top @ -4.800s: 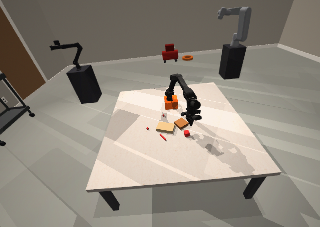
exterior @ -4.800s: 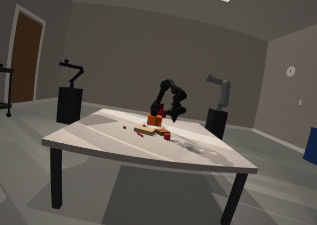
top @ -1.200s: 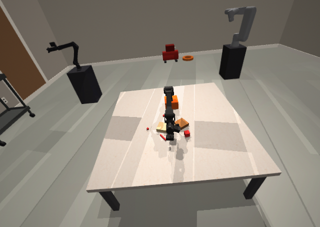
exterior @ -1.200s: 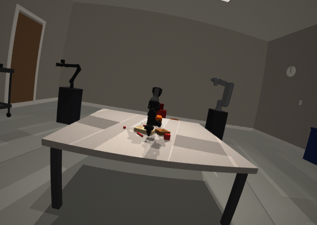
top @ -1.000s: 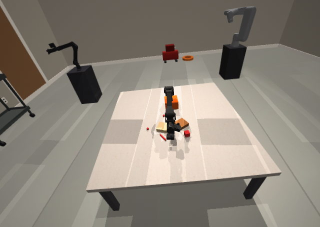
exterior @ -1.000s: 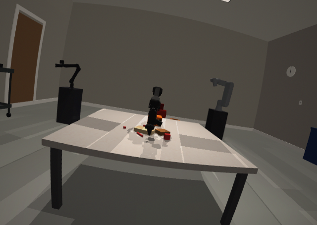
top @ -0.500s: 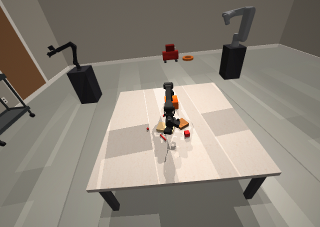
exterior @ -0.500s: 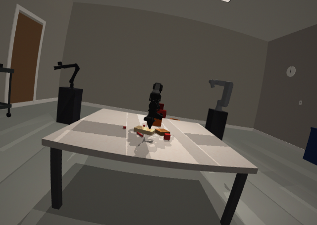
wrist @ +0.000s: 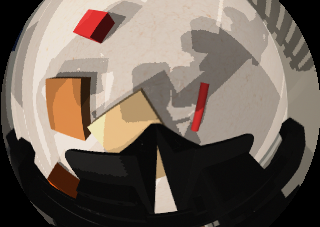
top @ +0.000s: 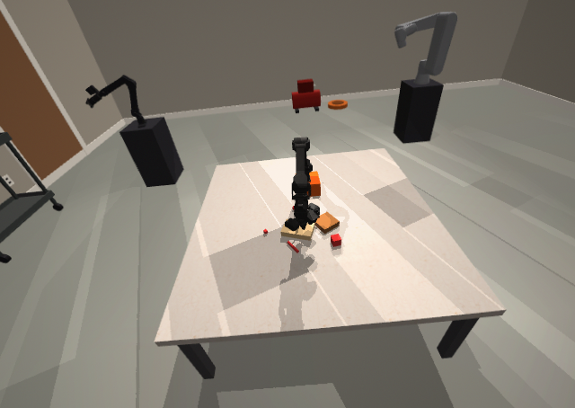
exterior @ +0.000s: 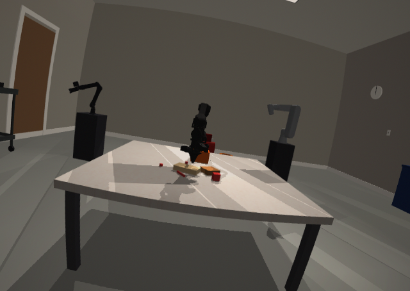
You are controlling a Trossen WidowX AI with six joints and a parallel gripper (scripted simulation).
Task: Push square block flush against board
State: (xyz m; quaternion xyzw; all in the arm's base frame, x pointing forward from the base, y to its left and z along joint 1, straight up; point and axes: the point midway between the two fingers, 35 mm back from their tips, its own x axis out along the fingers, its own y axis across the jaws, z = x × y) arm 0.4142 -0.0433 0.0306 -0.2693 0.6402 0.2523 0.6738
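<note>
Red cube (top: 335, 240) on table (top: 394, 273); red stick (top: 293, 246); tiny red bead (top: 265, 231).

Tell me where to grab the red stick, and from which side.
Grip the red stick at mid-length, across its narrow width, from straight above: it lies flat, long and thin, so its long sides likely suit the jaws best. The gripper, now shut, must open first.

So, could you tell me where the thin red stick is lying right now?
In the top view the thin red stick lies on the table just in front of the pale board, left of the red cube.
</note>
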